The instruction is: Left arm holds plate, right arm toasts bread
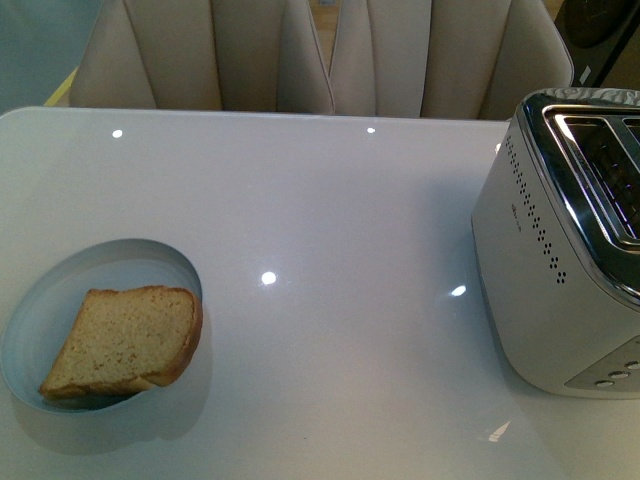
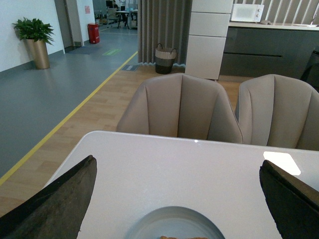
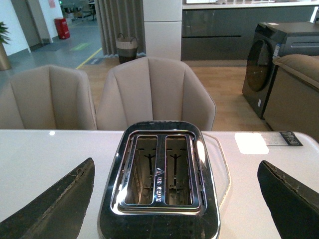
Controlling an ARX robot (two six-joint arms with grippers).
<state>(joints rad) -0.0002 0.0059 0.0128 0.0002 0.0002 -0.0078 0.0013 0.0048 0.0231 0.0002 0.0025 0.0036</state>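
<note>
- Here, left gripper (image 2: 177, 164): jaws wide, empty, plate (image 2: 149, 224) before them.
- Bread (image 1: 125, 340) lies in the plate, left on the desk (image 1: 330, 200).
- Right gripper (image 3: 175, 164): jaws wide, empty, toaster (image 3: 159, 219) before them.
- Beige chairs (image 1: 250, 55) behind the desk.

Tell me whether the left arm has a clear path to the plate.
Probably yes: the left gripper hangs open just short of the plate, nothing between them; only the bread lies on it.

Dark jaws spread wide, pale plate (image 2: 172, 221) between them, white table (image 2: 149, 164), two beige chairs (image 2: 179, 107) beyond
</note>
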